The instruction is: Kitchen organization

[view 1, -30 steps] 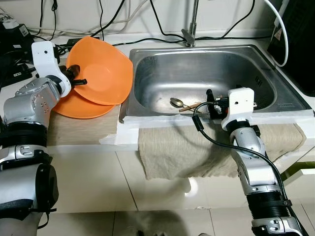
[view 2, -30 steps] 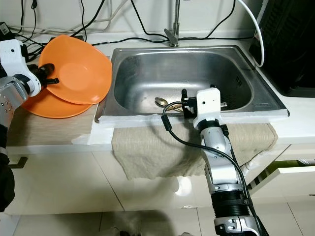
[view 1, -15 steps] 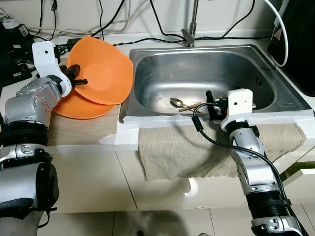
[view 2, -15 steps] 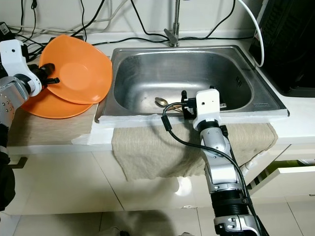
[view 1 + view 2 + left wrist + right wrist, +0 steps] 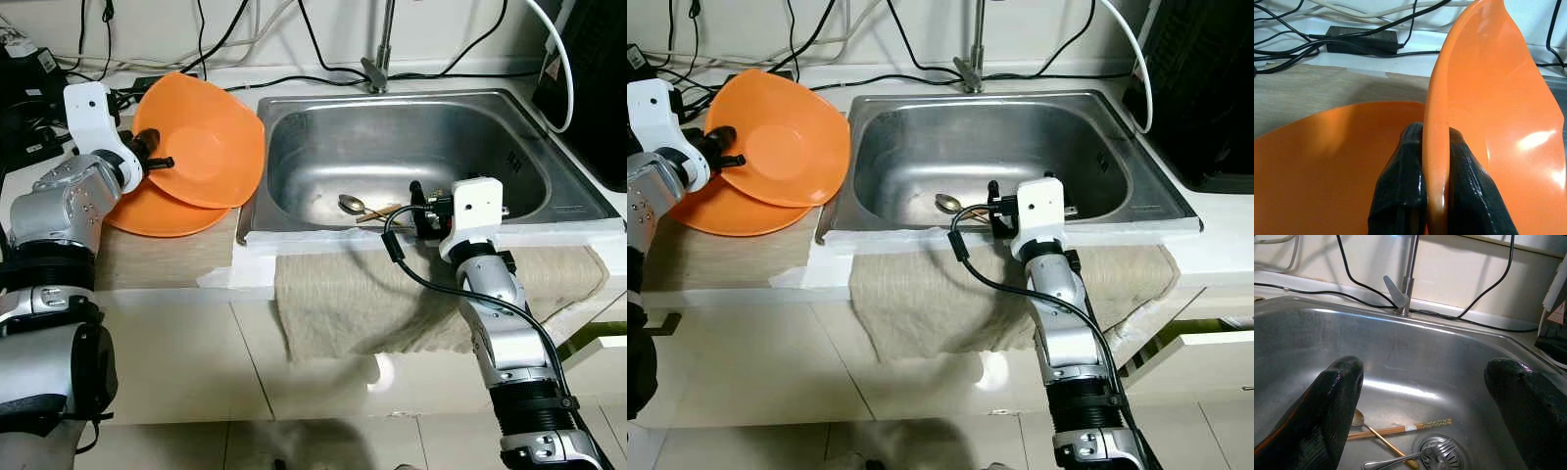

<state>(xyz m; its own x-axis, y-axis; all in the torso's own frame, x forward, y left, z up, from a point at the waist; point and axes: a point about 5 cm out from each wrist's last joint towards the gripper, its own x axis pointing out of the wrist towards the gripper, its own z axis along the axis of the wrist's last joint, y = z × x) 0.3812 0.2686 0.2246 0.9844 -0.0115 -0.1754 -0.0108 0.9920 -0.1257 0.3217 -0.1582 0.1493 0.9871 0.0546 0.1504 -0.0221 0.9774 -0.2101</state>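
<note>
Left gripper at upper left pinches the rim of a tilted orange bowl above a second orange bowl on the counter. Right gripper is spread wide, empty, at the sink front edge. Spoon, chopsticks and fork remain in the basin, so most sorting looks undone.
</note>
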